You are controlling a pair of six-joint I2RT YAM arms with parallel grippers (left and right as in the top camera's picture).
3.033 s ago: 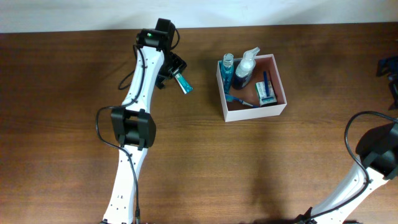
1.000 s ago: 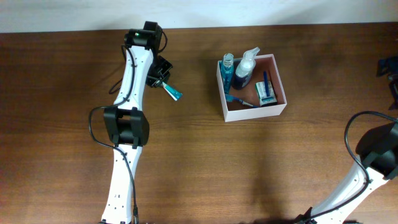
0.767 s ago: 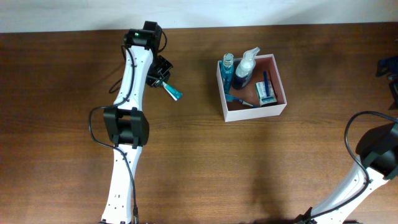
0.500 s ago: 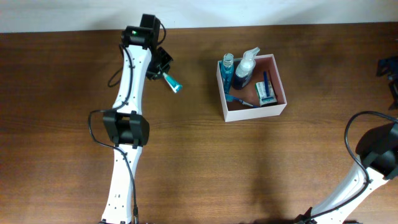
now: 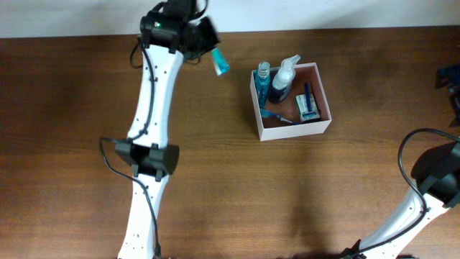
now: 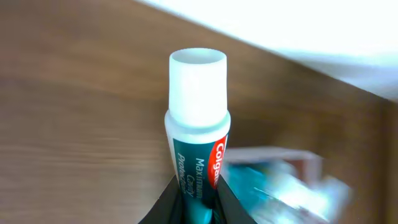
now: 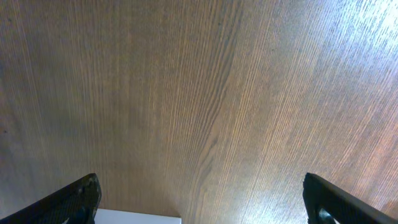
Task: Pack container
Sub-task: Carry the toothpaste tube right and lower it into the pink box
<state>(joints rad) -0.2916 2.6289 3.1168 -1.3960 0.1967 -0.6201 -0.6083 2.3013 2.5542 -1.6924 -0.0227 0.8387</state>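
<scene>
The container is a square white-walled box with a reddish-brown inside, standing right of centre on the wooden table. It holds a blue bottle, a white pump bottle and a green-and-white packet. My left gripper is raised near the table's back edge, just left of the container, shut on a teal toothpaste tube. In the left wrist view the tube points white cap up between the black fingers, with the container blurred behind. My right gripper stands open over bare wood.
A white wall runs behind the table's back edge. The left arm stretches up the left-middle of the table. The right arm's elbow sits at the right edge. A white edge shows under the right gripper.
The left gripper has lifted and swung right and toward the back edge with the toothpaste tube, ending close to the container's back-left corner. The right arm has not moved.
</scene>
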